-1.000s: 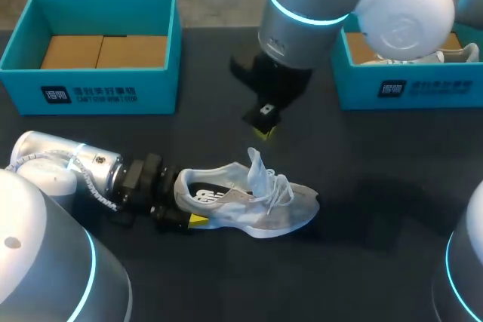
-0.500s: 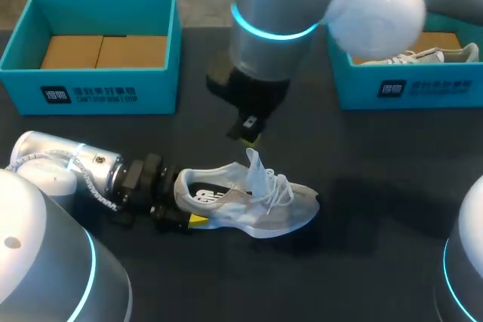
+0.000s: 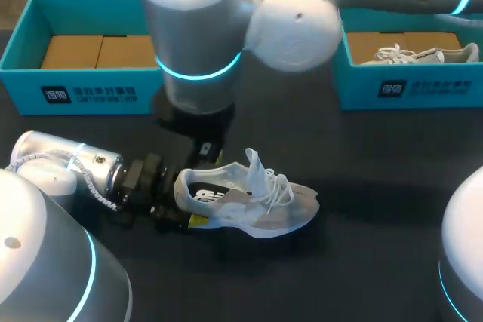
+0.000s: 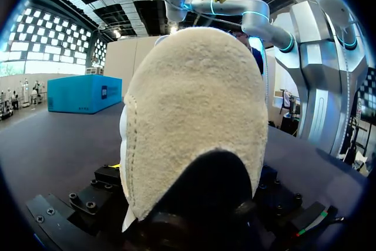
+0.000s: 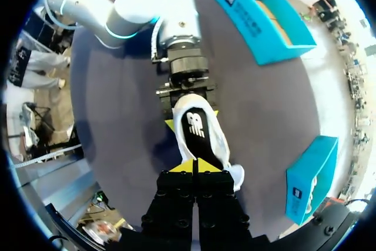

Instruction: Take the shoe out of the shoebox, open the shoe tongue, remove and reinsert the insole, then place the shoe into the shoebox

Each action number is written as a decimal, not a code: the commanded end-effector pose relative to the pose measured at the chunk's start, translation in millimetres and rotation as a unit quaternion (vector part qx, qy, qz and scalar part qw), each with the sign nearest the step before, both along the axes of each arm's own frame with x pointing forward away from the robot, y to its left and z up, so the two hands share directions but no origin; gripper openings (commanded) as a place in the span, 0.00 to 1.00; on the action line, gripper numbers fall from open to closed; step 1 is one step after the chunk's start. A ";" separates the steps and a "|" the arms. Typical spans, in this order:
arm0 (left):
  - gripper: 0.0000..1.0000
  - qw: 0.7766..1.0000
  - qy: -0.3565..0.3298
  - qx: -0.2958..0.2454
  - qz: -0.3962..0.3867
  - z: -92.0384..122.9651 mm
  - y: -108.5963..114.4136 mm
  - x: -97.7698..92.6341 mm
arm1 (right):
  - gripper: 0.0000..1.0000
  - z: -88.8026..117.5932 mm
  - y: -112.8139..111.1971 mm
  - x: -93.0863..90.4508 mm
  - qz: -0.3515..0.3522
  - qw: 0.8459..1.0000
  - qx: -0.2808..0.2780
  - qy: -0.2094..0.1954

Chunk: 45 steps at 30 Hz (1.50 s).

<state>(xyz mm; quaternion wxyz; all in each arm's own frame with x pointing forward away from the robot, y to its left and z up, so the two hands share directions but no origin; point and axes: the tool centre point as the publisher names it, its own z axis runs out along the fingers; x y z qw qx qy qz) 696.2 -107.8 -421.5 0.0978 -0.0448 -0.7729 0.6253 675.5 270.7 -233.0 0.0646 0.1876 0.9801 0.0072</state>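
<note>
Shoe (image 3: 260, 201) on worktop (image 3: 362, 156), heel clamped in left pincer (image 5: 191, 116); right pincer (image 5: 194, 167) narrow, closed on nothing, directly above shoe opening; upper likely light, soft mesh, collapses easily; insole (image 5: 195, 127) probably thin, floppy; pinch its heel edge.

Shoe (image 3: 249, 201) in thin, see-through white mesh with cloth laces, heel (image 4: 197, 116) rough and fuzzy like fleece, table (image 3: 362, 262) dark and matt, teal shoebox (image 3: 98, 88) at ten o'clock in matt card, brown cardboard liner (image 3: 102, 50) plain and dull, right arm (image 3: 192, 28) shell smooth, glossy silver.
</note>
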 end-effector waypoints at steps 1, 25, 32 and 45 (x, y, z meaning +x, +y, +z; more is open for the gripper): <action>0.00 1.000 0.000 0.000 -0.001 -1.8 1.1 0.6 | 0.00 -23.6 10.6 8.7 0.007 1.000 -0.012 0.021; 0.00 1.000 0.000 0.000 -0.001 -1.8 1.1 0.6 | 0.00 -77.9 6.5 19.2 0.044 0.999 0.006 0.011; 0.00 1.000 0.000 0.000 -0.001 -1.8 1.1 0.6 | 0.00 -97.1 3.9 22.7 0.055 0.998 0.007 0.010; 0.00 1.000 0.000 0.000 -0.001 -1.8 1.1 0.6 | 0.00 -130.6 -1.4 36.5 0.072 0.997 -0.004 0.014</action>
